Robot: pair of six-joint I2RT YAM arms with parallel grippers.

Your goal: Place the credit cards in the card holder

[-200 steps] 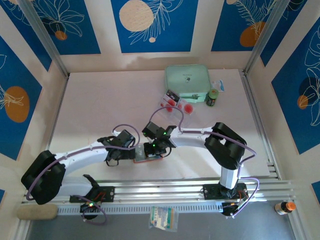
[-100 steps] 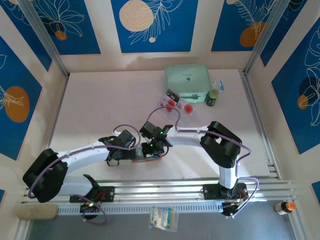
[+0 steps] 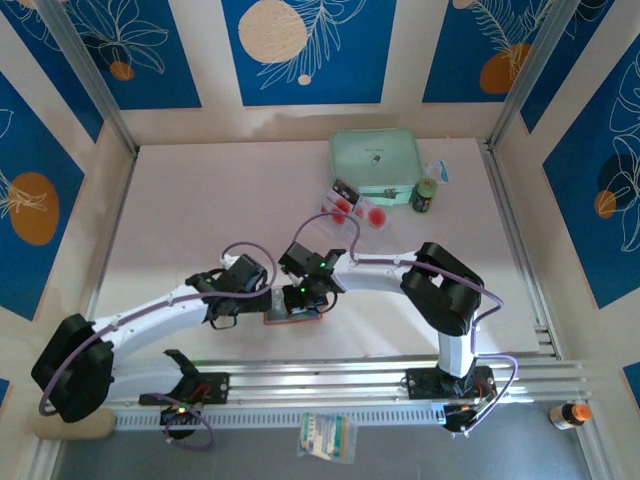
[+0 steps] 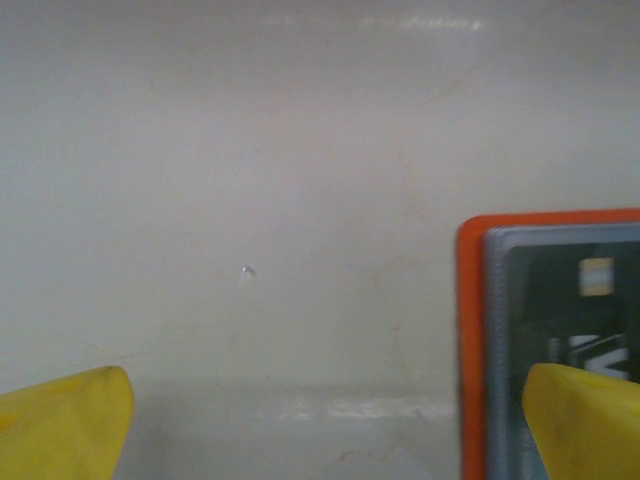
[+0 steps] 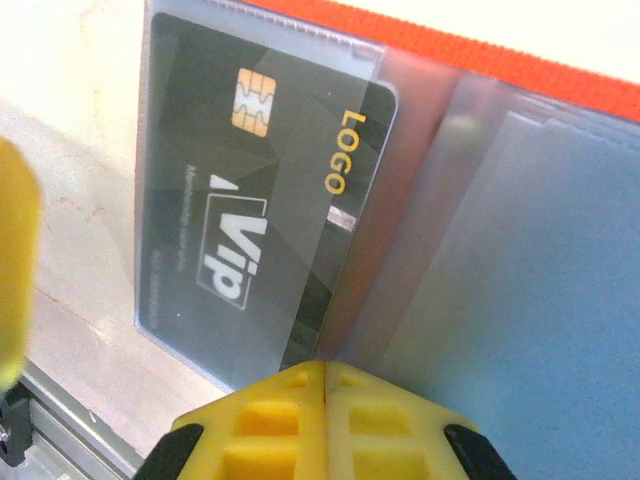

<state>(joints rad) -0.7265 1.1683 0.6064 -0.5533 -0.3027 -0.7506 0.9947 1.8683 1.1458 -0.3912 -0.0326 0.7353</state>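
The card holder (image 3: 292, 316) lies open near the table's front edge, orange-red outside (image 5: 500, 62) with clear sleeves (image 5: 520, 260). A black card (image 5: 250, 210) marked VIP and LOGO sits in its left sleeve, also visible as a dark card (image 4: 575, 300) inside the orange rim (image 4: 472, 340). My right gripper (image 5: 325, 415) is shut, its tips resting at that card's inner edge over the holder (image 3: 306, 296). My left gripper (image 4: 325, 430) is open just left of the holder, one yellow finger (image 4: 585, 425) over its edge. A clear plastic package with round red things lies further back.
A mint-green case (image 3: 375, 160) sits at the back with a small dark jar (image 3: 425, 195) beside it. An aluminium rail (image 3: 330, 380) runs along the near edge right below the holder. Side walls enclose the table.
The left arm's elbow has swung out to the left and down while its gripper stays by the holder. The right gripper edged slightly left over the holder, still shut.
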